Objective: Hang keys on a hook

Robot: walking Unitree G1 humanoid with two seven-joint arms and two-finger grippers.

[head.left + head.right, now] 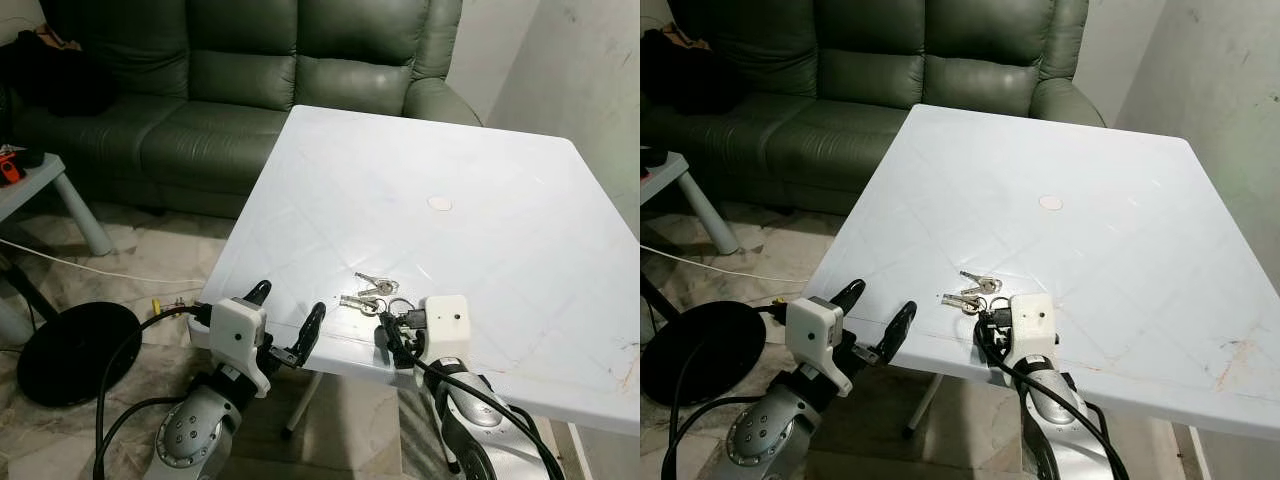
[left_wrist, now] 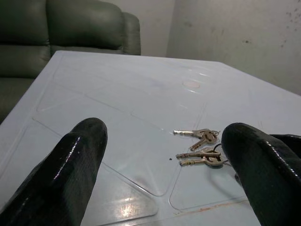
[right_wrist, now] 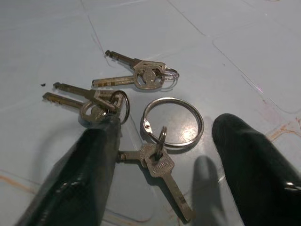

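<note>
Several silver keys [image 1: 375,293] lie on the white table [image 1: 450,150] close to its near edge, in pairs on small rings, one pair joined to a larger key ring [image 3: 173,121]. My right gripper [image 1: 398,322] is low over them and open. In the right wrist view its fingers [image 3: 94,165] stand either side of the large ring, one tip resting by a pair of keys. My left gripper [image 1: 288,305] is open and holds nothing. It hovers at the table's near-left edge, pointing toward the keys [image 2: 202,146].
A dark green sofa [image 1: 250,70] stands behind the table. A pale wall [image 1: 590,70] runs along the right. On the floor at left are a round black base [image 1: 70,350], a white cable [image 1: 90,268] and a small side table [image 1: 40,185].
</note>
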